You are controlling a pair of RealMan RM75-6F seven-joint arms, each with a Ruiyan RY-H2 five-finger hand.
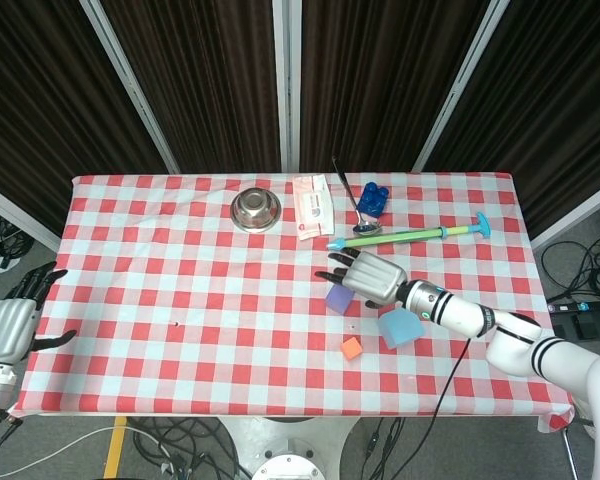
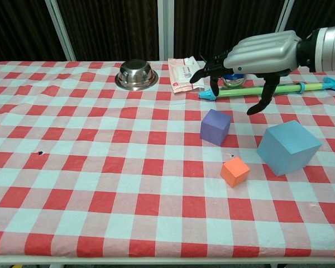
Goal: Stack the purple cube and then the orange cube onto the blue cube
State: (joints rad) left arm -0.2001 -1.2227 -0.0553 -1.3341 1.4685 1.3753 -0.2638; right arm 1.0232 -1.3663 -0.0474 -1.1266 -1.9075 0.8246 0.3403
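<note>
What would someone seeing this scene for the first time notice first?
Probably the silver right hand, fingers spread, hovering just above the purple cube near the middle of the red checked table. Next come the big blue cube to the right and the small orange cube in front, between the other two. A steel bowl sits at the far edge.
</note>
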